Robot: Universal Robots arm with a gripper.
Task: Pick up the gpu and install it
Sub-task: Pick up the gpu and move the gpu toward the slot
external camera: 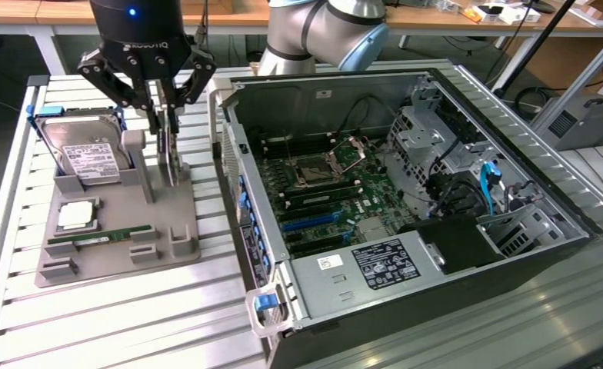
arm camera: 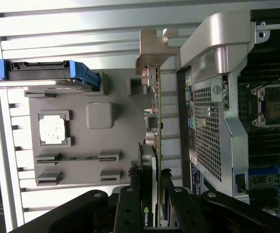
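Gpu (external camera: 171, 161) on edge at the grey fixture's (external camera: 117, 257) side toward the exterior view's right, just beside the open computer case (external camera: 307, 288). Clenched along its upper edge by the hand (external camera: 168, 132), one finger against each face. Seen edge-on from the wrist: long axis running straight away from the hand, parallel with the case's perforated wall (arm camera: 207, 141). Silvery bracket (arm camera: 153, 48) at the end farthest from the hand. One flat face turned toward the hard drive (external camera: 84, 150), the other toward the case.

That long axis lies level. Unclear whether the lower edge sits in the fixture or hangs just clear of it. Gripped end of the card partly covered by the black fingers (arm camera: 129, 213). Robot arm (external camera: 322, 31) cut off at the frame's upper edge.

From the exterior view's left: hard drive in a blue carrier at the fixture's far end. Nearer the camera, square processor chip (external camera: 77, 216) lying flat, then green memory stick (external camera: 101, 236) in its holders. Grey post (external camera: 132, 150) just beside the card. Further right, case wall rising between card and motherboard (external camera: 328, 201). Beyond it, processor socket (external camera: 312, 171), then blue cables (external camera: 488, 184). Everything on a slatted metal counter (external camera: 127, 323).
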